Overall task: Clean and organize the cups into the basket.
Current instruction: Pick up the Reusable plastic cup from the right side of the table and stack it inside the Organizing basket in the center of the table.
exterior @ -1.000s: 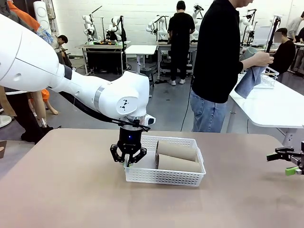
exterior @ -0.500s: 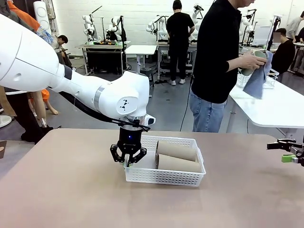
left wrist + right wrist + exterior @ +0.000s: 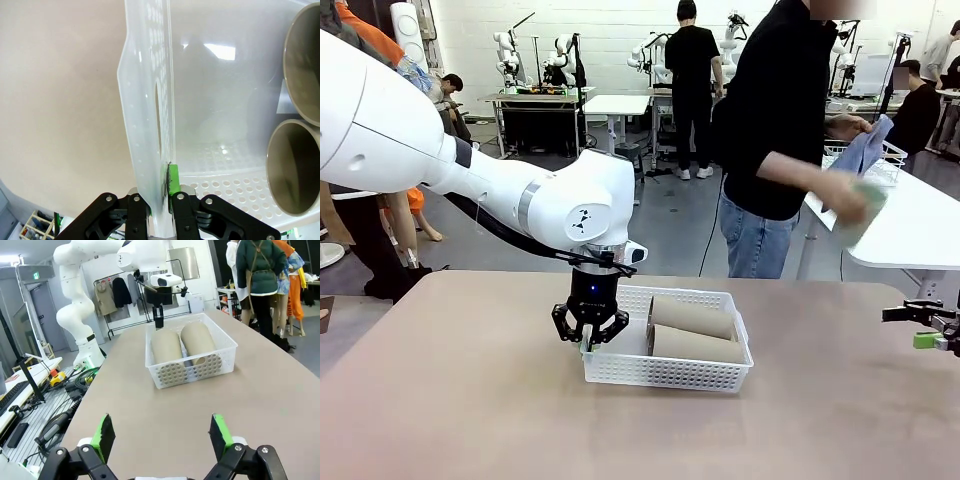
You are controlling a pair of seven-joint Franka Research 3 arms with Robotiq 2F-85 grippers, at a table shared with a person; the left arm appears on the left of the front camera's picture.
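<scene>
The left arm [image 3: 470,170] is glossy white with a grey joint band. The left hand [image 3: 588,343] and right hand [image 3: 162,437] are black with green pads.

Blue-grey cloth [image 3: 865,150] beside a white wire rack [image 3: 892,160] on a white side table [image 3: 920,232].

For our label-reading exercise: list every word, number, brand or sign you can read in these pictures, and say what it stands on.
None can be read.
The basket and cups show no print.
Green wall sign: too small to read.
</scene>
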